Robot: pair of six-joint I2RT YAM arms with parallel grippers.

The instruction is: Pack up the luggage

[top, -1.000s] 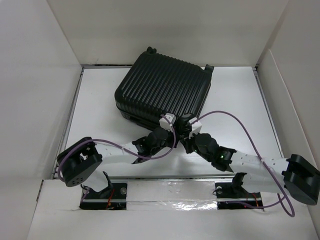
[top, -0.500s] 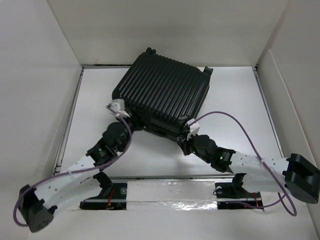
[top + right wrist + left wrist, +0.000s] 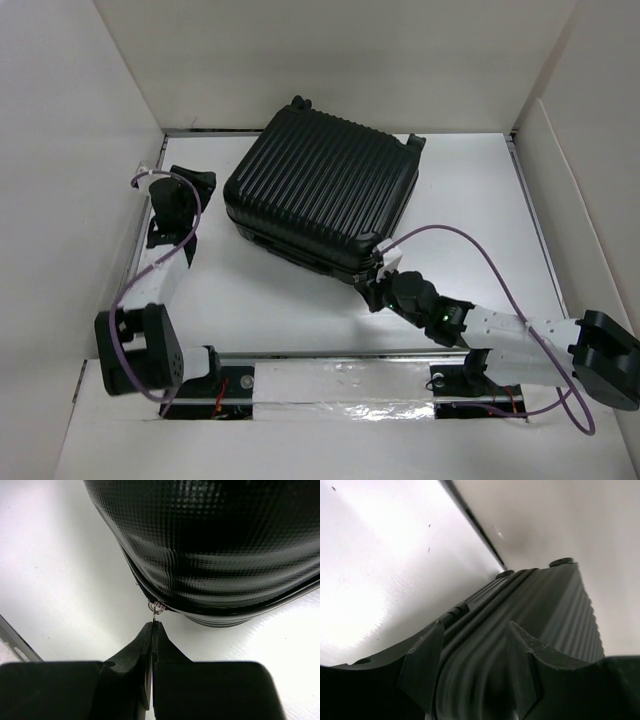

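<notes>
- The luggage (image 3: 320, 185) is a black case with ribs. It lies flat and shut on the white table (image 3: 470, 200), near the back and in the middle.
- Its long side runs from the front to the back, turned a little to the right. The end with the small wheels (image 3: 416, 139) points at the back wall.
- The right gripper (image 3: 380, 262) is at the near right corner of the case. Its fingers are pressed together and pinch the tiny zipper pull (image 3: 156, 608) on the dark seam.
- The left gripper (image 3: 188, 185) is to the left of the case, close to the left wall and not touching the case. Its fingers are spread apart, and its wrist camera looks along the ribs.
- A purple cable (image 3: 470, 235) loops over the right arm.
- Plain white walls (image 3: 330, 60) stand around the table on three sides.
</notes>
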